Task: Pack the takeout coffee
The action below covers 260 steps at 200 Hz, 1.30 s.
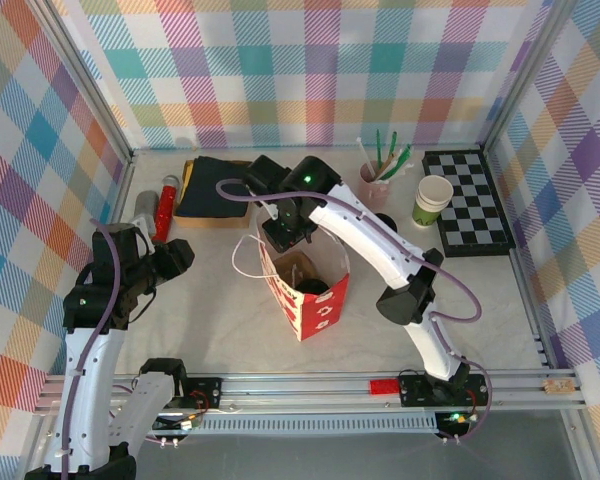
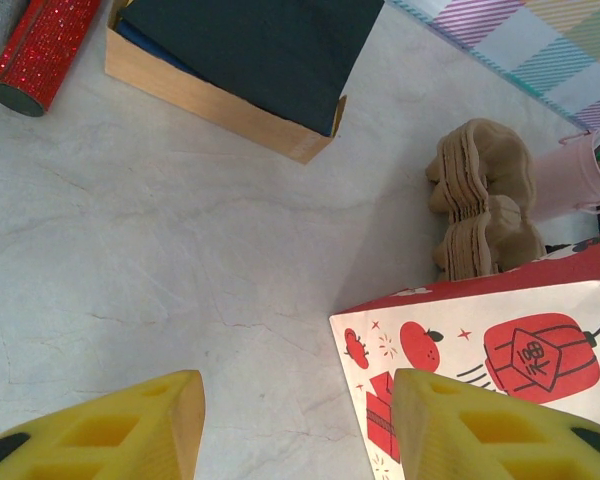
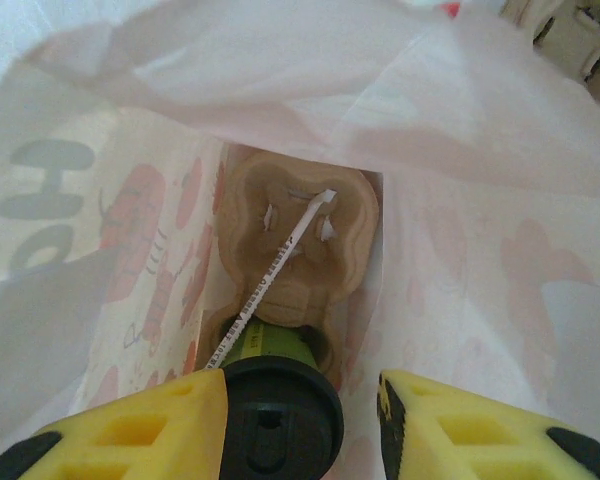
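While bag walls (image 3: 480, 280) crowd the takeout coffee (image 3: 280, 425), string (image 3: 276, 268) crosses its carrier (image 3: 248, 200).

I see the takeout coffee (image 3: 280, 425), black-lidded and green-banded, the paper bag (image 2: 480, 400) white with red lantern prints, a black-and-white chessboard (image 1: 470, 203).

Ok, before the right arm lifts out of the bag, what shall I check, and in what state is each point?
1. The takeout coffee sits in the cup carrier: ok.
2. Jaws of the right gripper off the lid: gap on one side, other side cannot tell.
3. The handle cord clear of the fingers: cannot tell.
4. The bag upright: ok.
5. The left gripper open beside the bag, holding nothing: ok.
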Available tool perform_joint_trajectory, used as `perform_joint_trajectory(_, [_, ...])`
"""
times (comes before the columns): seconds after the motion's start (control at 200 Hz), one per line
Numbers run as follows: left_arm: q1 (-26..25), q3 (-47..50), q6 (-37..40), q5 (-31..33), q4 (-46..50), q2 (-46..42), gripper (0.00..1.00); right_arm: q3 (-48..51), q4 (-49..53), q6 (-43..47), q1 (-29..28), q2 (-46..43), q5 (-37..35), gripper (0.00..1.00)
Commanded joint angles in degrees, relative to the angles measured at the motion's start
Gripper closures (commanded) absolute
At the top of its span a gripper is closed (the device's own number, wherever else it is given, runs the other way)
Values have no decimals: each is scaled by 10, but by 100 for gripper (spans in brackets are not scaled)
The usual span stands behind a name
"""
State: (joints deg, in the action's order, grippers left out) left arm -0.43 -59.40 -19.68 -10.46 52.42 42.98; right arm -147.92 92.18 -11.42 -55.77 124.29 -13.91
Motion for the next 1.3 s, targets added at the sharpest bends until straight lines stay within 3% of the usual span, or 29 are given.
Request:
perform_joint_trajectory(0.0, [9, -10, 9, 0, 12, -4, 47, -14, 39, -7, 3, -23, -8, 53])
perform_joint_trajectory(0.215, [9, -17, 9, 2, 13, -2, 47, -15, 39, -10, -3, -52, -12, 51])
perform_joint_trajectory(0.83, [8, -36, 11, 6, 14, 12, 47, -6, -12, -7, -22, -182, 66, 41])
perform_joint_trajectory(1.025, [9, -38, 13, 5, 13, 15, 47, 60, -69, -7, -22, -251, 79, 25])
perform_joint_trajectory(1.095, [9, -40, 14, 4, 13, 20, 46, 85, -86, -7, -22, -273, 72, 0])
perform_joint_trajectory(1.296, [8, -52, 17, 6, 13, 30, 44, 139, -109, -4, -21, -329, 26, 1])
